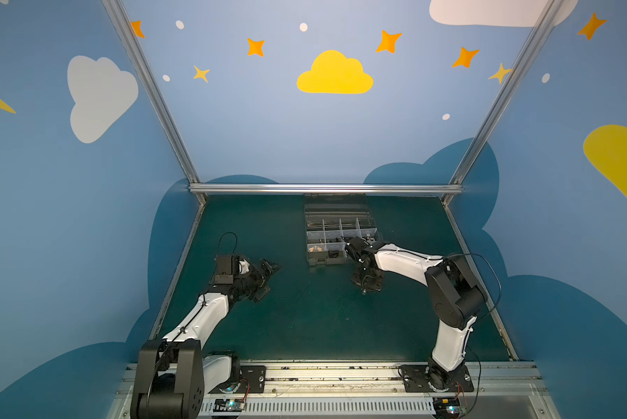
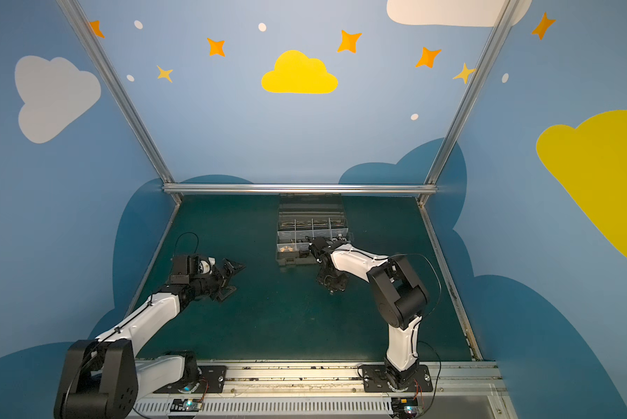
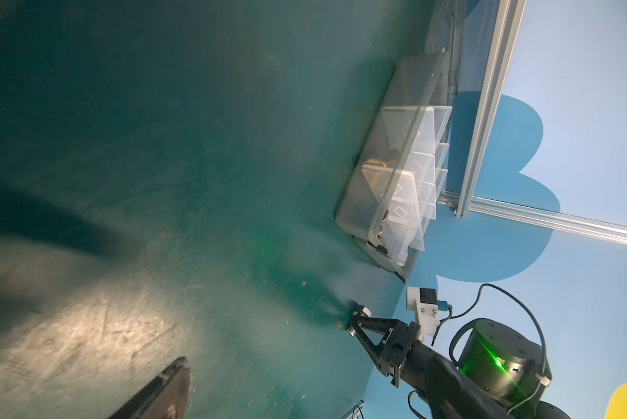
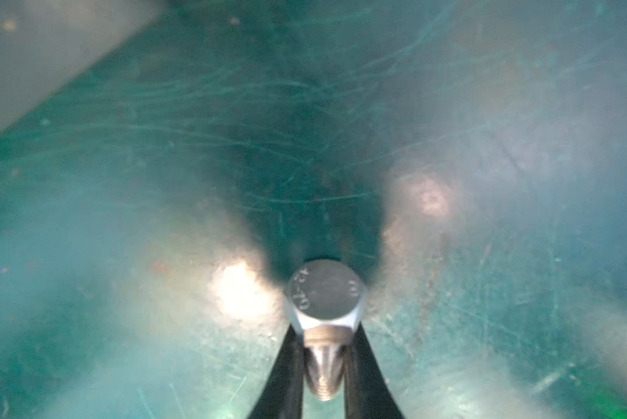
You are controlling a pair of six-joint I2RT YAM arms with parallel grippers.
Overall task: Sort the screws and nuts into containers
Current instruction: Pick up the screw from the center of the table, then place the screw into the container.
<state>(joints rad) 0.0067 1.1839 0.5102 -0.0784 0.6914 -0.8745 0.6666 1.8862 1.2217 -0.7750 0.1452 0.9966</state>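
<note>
Clearly the silver hex-headed screw sits pinched by its threaded shank between the right gripper's narrowed fingers, down at the green mat, just before the organiser box. Well apart, the left gripper hangs spread wide and empty.

The left arm is bent sharply at the elbow, out to the left of its base. The left tool is held clear above the table, turned on its side, with its jaws spread wide and nothing between them. The right arm is bent high at the elbow, with the forearm angled inward and the wrist tipped steeply down. The right tool is pointed at the table and is closed on the threaded shank of a silver hex-headed screw.
</note>
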